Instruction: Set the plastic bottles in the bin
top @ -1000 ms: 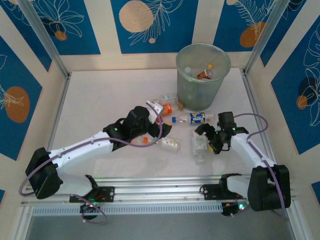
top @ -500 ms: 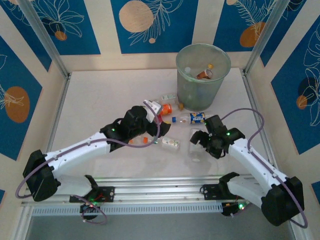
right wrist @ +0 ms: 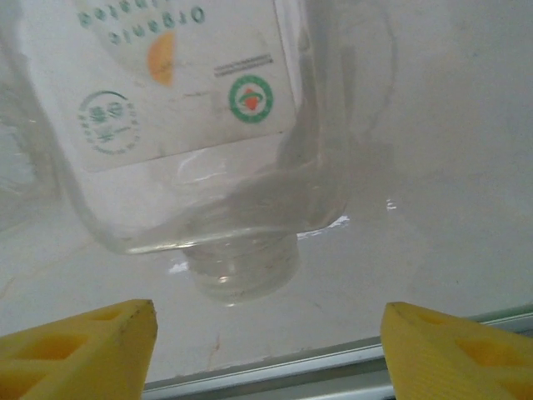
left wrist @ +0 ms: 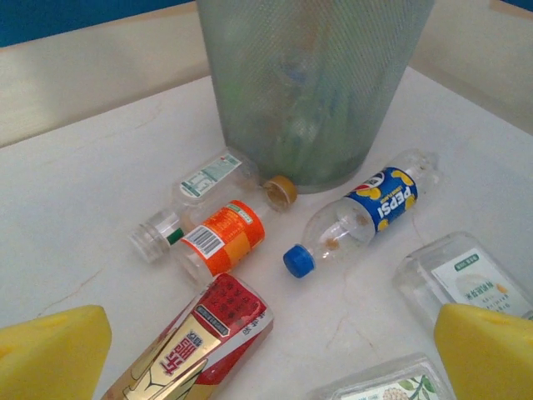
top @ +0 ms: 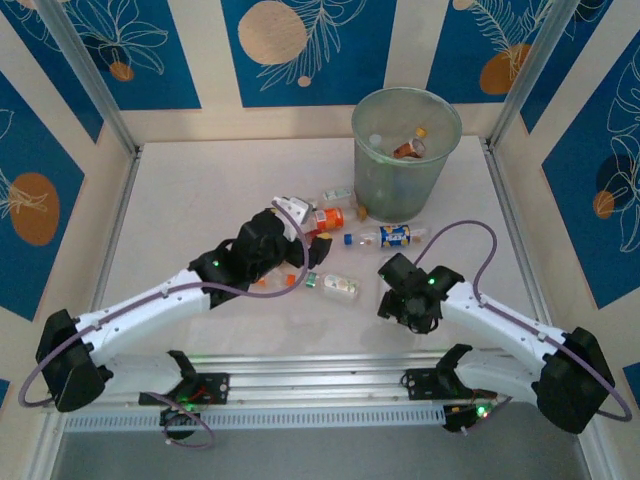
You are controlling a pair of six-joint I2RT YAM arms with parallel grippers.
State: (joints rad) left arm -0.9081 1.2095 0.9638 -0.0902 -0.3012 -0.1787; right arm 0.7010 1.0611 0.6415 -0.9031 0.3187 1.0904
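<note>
The bin (top: 400, 190) stands upright by the far edge of the surface (top: 200, 200), right of the middle, with a few bottles (top: 408, 148) inside it. More lie on their sides just in front of its base. Among them are a Pepsi bottle (left wrist: 366, 212) with a blue cap and an orange-label bottle (left wrist: 223, 240), with a red-label bottle (left wrist: 212, 329) nearer the middle of the surface.

The left claw (left wrist: 268, 352) hangs over the middle of the surface, its fingers wide apart and holding nothing, with the red-label bottle's end between them.

The right claw (right wrist: 268, 350) is low near the near edge, right of the middle. Its fingers are apart on either side of the narrow end of a clear white-label bottle (right wrist: 183, 125) lying on the surface, and they do not touch it.
</note>
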